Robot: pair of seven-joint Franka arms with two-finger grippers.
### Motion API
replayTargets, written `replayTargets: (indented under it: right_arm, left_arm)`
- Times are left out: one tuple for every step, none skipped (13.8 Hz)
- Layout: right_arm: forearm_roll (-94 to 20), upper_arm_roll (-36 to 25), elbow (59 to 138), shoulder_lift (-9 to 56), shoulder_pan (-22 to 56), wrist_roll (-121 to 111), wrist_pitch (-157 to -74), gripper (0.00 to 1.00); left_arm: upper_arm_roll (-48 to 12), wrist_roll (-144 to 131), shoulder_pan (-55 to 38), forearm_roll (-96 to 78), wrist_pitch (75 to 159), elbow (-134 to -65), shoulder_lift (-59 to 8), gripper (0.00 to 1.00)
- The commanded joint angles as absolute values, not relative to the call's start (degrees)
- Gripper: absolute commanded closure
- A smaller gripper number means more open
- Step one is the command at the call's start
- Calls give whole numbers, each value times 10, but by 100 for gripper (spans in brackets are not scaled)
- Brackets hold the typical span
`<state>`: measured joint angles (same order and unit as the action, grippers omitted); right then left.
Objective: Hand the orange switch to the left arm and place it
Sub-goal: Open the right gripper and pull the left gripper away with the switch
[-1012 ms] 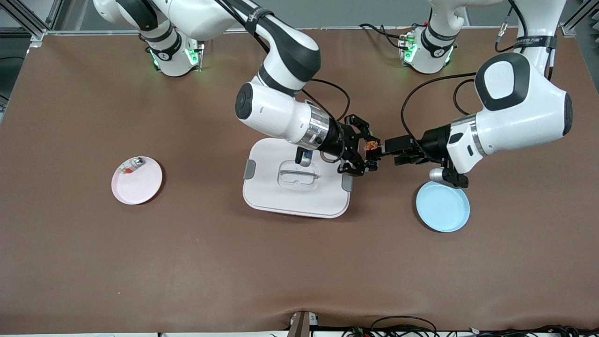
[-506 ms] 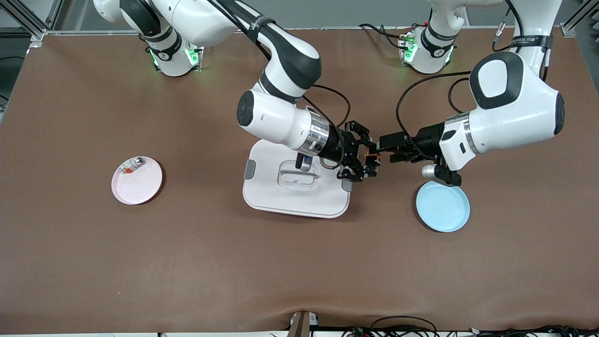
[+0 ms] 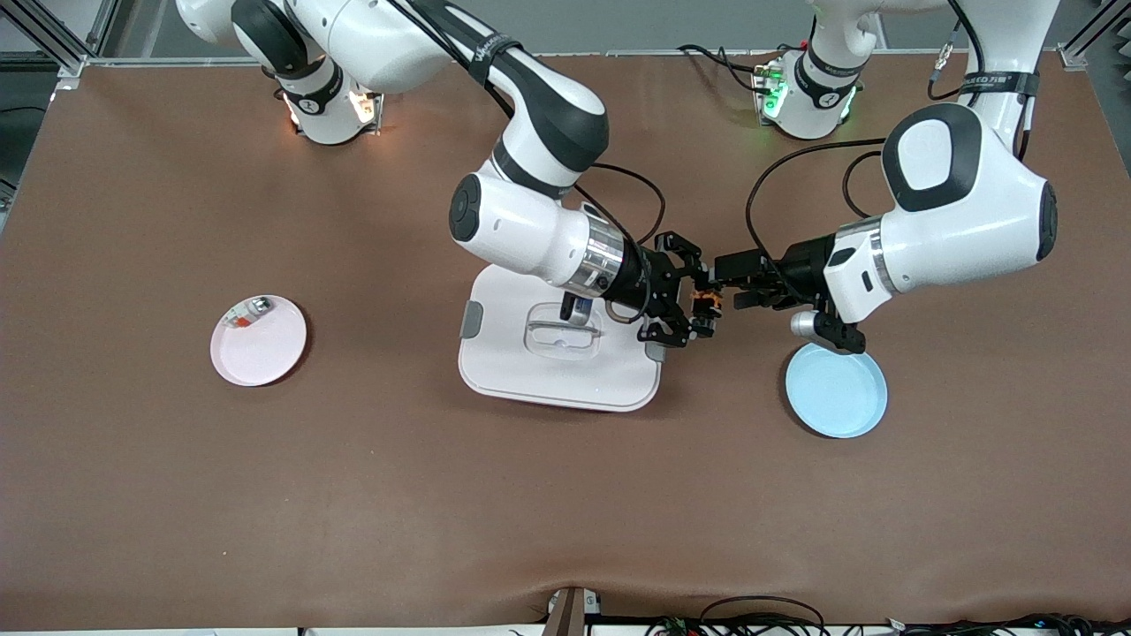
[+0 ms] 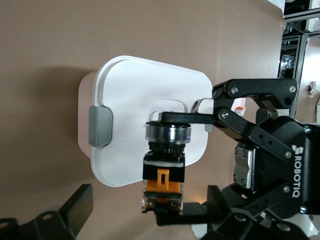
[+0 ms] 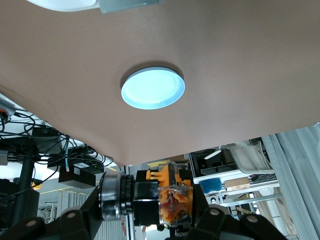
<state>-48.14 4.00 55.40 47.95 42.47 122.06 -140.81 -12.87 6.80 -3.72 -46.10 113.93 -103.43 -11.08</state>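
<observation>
The orange switch (image 3: 704, 300) hangs in the air just past the edge of the white box (image 3: 548, 375), toward the left arm's end of the table. My right gripper (image 3: 700, 303) reaches over the box and is shut on the switch (image 5: 167, 196), clamping its round cap and its orange end. My left gripper (image 3: 721, 284) meets it from the other end and stands open. In the left wrist view the switch's orange end (image 4: 162, 187) sits between the left gripper's (image 4: 150, 212) spread fingers (image 4: 77, 207), not touched by them.
A blue plate (image 3: 836, 389) lies on the table below the left wrist. A pink plate (image 3: 259, 341) with a small silver-and-red item (image 3: 248, 311) sits toward the right arm's end. The box has grey side clips (image 4: 100, 126).
The left gripper has closed in on the right gripper until its open fingers flank the switch. Both hands have dropped slightly in the front view. The right gripper's hold is unchanged.
</observation>
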Motion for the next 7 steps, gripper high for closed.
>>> replayTargets:
  right_arm:
    - [-490,43,521,493,425,1247,-1416,100]
    - [-490,43,519,493,426,1256,-1426,100]
    - [-490,43,518,493,427,1257,-1427,100]
    - [-490,43,518,493,428,1256,-1427,100]
    - [-490,43,518,493,428,1256,-1427,100]
    - [-490,43,518,494,428,1258,-1427,100]
    - [-490,43,518,493,428,1258,-1427,100]
  left_arm:
    - [-128,78,-39,-461,1143,-1034,-111,0]
    - [-129,78,-40,-461,1143,-1033,-114,0]
    - [-129,79,-40,-461,1143,-1030,-117,0]
    - [-129,79,-43,-461,1143,-1027,-121,18]
    - [-129,79,-44,-461,1143,-1024,-122,41]
    - [-129,79,-44,-461,1143,-1024,-123,59]
    - [-129,79,-45,-461,1143,-1023,-123,71]
